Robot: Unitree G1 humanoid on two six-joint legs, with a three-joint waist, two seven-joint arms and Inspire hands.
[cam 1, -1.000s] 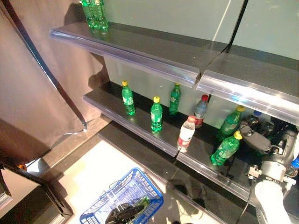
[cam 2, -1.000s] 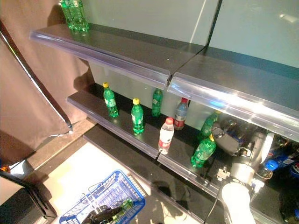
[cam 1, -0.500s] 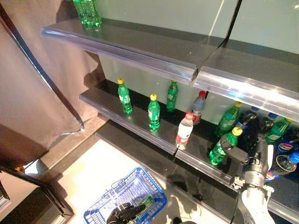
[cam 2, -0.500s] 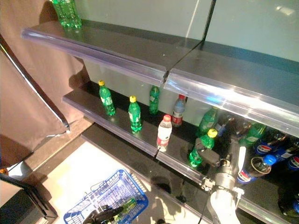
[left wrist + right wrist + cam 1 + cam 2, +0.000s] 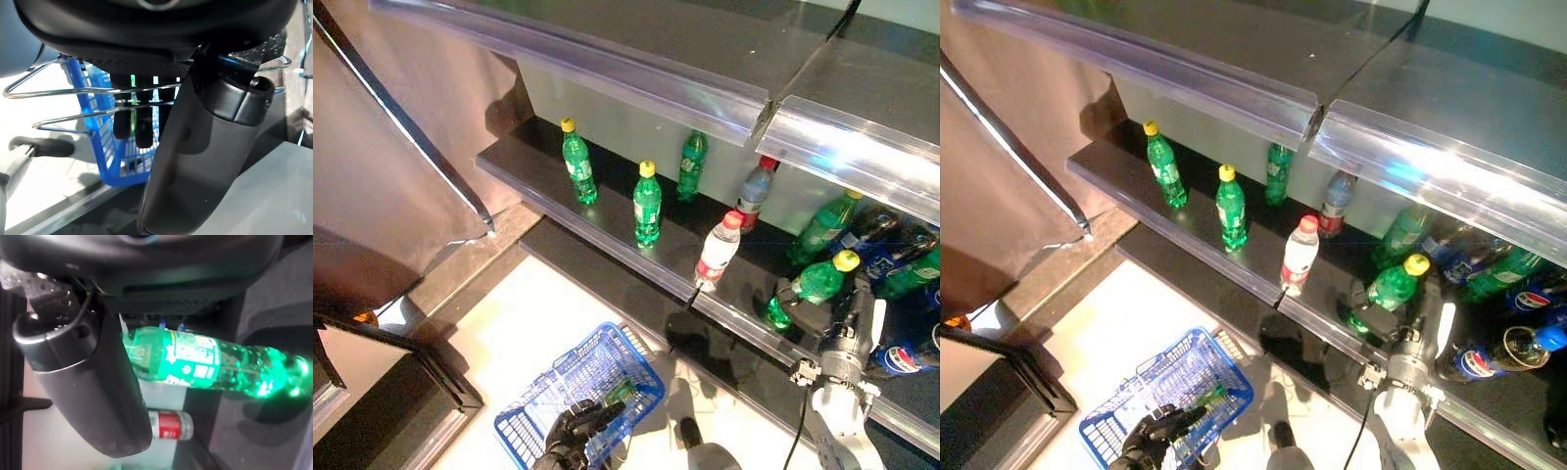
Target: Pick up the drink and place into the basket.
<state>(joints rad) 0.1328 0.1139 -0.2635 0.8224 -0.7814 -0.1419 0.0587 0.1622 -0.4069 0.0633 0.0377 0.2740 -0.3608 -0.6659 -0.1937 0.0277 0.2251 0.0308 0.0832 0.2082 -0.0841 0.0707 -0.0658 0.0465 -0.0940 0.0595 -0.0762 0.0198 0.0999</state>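
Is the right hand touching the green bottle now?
Touching. The right wrist view shows the right hand with its thumb across the green bottle.

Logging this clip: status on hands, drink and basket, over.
Right hand open around green bottle, standing at middle shelf edge. Left hand shut on blue basket handles, low. White bottle stands close beside.

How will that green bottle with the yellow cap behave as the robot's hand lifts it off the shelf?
The green bottle still stands in the open right hand, so it looks easy to tip. Its round body would probably roll if dropped on the shelf. It appears full, so likely fairly heavy for its size, and the smooth plastic may slip.
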